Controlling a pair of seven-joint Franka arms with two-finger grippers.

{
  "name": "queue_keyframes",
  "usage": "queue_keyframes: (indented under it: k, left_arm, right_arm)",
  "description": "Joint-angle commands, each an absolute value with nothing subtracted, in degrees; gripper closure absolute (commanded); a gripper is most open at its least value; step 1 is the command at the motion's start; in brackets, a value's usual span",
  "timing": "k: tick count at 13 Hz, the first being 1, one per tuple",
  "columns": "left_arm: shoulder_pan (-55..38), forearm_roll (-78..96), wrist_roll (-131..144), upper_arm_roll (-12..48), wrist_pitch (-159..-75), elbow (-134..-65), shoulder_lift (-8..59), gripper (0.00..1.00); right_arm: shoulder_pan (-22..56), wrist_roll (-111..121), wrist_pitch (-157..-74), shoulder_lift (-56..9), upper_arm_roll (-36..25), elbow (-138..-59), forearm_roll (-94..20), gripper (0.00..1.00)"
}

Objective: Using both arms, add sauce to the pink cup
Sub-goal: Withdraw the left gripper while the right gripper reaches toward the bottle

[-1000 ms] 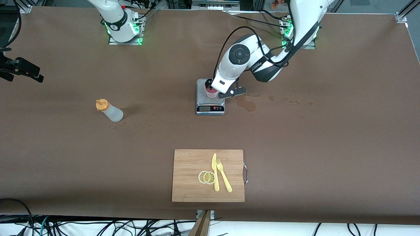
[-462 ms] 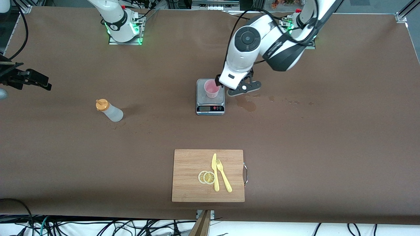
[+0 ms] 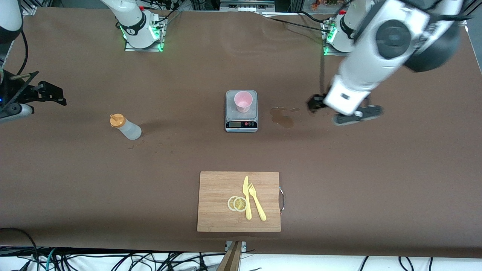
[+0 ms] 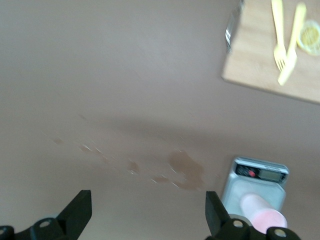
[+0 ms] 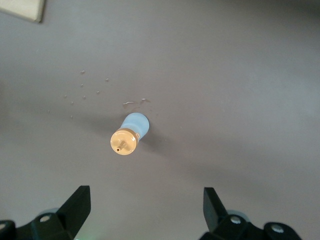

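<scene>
On the table, front view: sauce [image 3: 126,128] standing upright, nozzle up, toward the right arm's end; pink cup [image 3: 243,101] sitting on scale [image 3: 241,111], mouth up.
Left wrist view: left claw [image 4: 145,215] spread, empty, hanging over stained table [image 4: 125,75].
Right wrist view: right claw [image 5: 145,212] spread, hovering over the bottle.
Handling: likely light, squashy, slick; gripping mid-body looks best, long axis vertical.

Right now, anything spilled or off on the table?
Yes: a brown puddle with smaller splashes stains the table beside the scale, toward the left arm's end. The pink cup and sauce bottle stand upright.
</scene>
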State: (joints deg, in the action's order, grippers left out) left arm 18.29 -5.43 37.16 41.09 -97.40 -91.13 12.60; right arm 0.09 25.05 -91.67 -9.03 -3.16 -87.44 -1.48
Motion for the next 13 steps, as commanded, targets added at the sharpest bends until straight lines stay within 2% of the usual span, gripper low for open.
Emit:
queue_keyframes:
  k: [1,5,8,10,12,13]
  left_arm:
    - [26.52,-3.78,26.05,41.57,-95.37,-90.62,10.99,0.00]
    - [35.14,-3.78,18.92,42.80,-95.27,-90.35,10.90,0.00]
    - [36.30,-3.08,12.77,40.27,-94.92,-91.75,8.10,0.00]
    - [33.07,0.77,10.12,33.96,-95.01,-93.86,5.81,0.00]
    - [22.91,3.25,8.70,22.73,-95.18,-94.82,4.32,0.01]
    - [17.81,3.25,8.70,17.72,-96.23,-97.44,2.57,0.01]
  right_arm:
    - [-2.62,39.84,-95.08,-11.86,-3.34,-87.88,-8.58,0.00]
    - [-5.97,61.82,-99.58,-11.87,-3.25,-95.52,-16.94,0.00]
    - [-10.70,78.95,-99.67,-11.60,-3.25,-101.41,-22.65,0.00]
    - [-14.66,93.09,-99.41,-12.82,-3.34,-103.70,-27.22,0.00]
    - [-17.65,106.02,-97.40,-16.50,-3.34,-103.89,-31.53,0.00]
    - [-18.54,111.48,-96.08,-18.44,-3.43,-103.89,-34.34,0.00]
